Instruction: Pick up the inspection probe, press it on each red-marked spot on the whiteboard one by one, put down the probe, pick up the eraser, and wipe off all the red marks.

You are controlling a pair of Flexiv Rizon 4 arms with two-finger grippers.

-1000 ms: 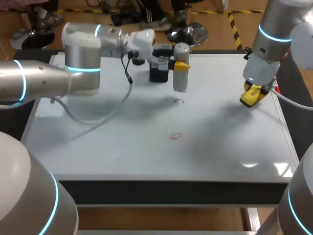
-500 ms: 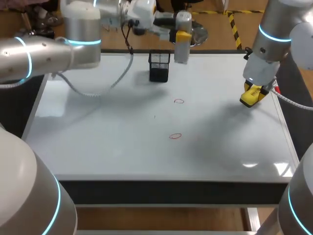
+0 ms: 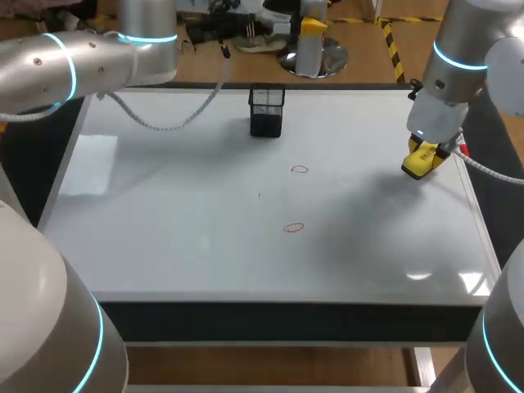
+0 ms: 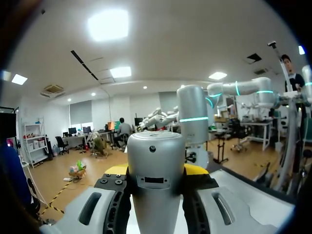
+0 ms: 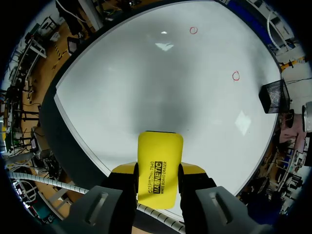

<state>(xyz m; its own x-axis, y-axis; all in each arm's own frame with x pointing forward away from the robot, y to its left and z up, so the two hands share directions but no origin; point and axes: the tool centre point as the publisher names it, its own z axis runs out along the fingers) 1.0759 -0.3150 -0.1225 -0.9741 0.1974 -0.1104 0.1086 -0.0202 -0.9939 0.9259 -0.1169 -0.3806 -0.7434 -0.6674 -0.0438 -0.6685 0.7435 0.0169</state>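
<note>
**Inspection probe.** The inspection probe (image 3: 309,53) is a plain silver-grey cylinder. In the left wrist view (image 4: 156,209) it has a rounded cap with a small dark dot and a rectangular recess in its side. The left gripper (image 3: 311,27) pinches it from two sides, with a yellow tip against each flank (image 4: 156,169). In the head view the probe hangs upright at the upper centre of the frame, beyond the far edge of the whiteboard (image 3: 164,213) and clear of its surface.

**Eraser.** The eraser (image 3: 417,164) is a bright yellow rectangular block with rounded corners. The right wrist view (image 5: 161,156) shows black print on its face. The right gripper (image 3: 426,153) clamps it between both fingers (image 5: 158,171). It sits at the right of the frame, over the right part of the whiteboard.

**Whiteboard.** The white, glossy whiteboard covers the worktop. The first red mark (image 3: 300,169) is a small open ring slightly right of centre. The second red mark (image 3: 294,228) is a similar ring below it. Both also show in the right wrist view (image 5: 236,76) (image 5: 193,30), well ahead of the eraser.

**Mesh holder.** The black mesh holder (image 3: 266,110) stands upright on the whiteboard at upper centre, below the probe in the picture.
</note>
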